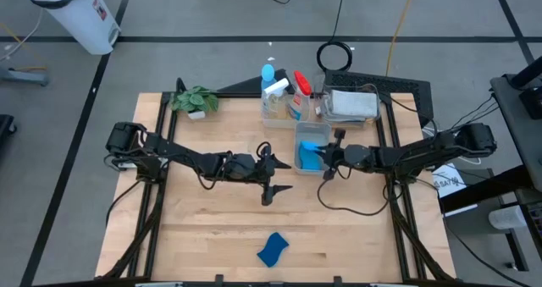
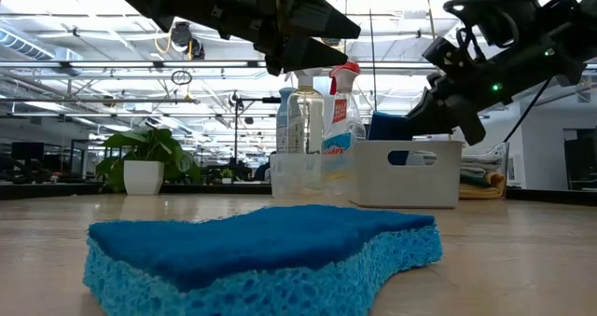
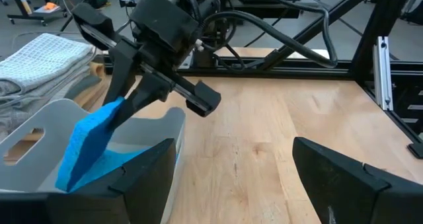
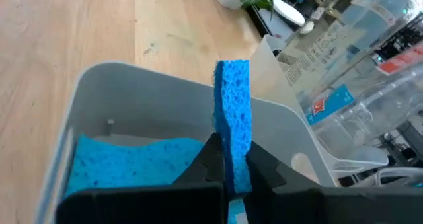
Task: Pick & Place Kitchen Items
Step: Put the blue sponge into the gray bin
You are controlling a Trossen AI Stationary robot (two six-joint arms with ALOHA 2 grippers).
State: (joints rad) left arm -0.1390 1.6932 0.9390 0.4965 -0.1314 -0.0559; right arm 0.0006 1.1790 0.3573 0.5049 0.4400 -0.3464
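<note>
My right gripper (image 1: 325,158) is shut on a wavy blue sponge (image 4: 232,112) over the open top of a small white bin (image 1: 312,133) at the table's middle right. A second blue sponge (image 4: 132,168) lies flat on the bin's floor. A third blue sponge (image 1: 273,249) lies flat on the table near the front edge, large in the low view (image 2: 261,251). My left gripper (image 1: 273,184) hangs open and empty above the table's middle, just left of the bin; its fingers stand wide apart in the left wrist view (image 3: 238,178). My right gripper pinches the sponge's two broad faces near one end (image 4: 233,159) between its two fingers. The fingers (image 3: 142,95) come from the table's right, slanting down. The sponge hangs on edge below them, its free end (image 3: 69,174) slanting down inside the bin.
A clear bin with spray bottles with blue, red and white tops (image 1: 279,96) stands behind the white bin. A bin of folded cloths (image 1: 351,105) stands at the back right. A potted plant (image 1: 195,101) stands at the back left. Bare wood lies around the front sponge.
</note>
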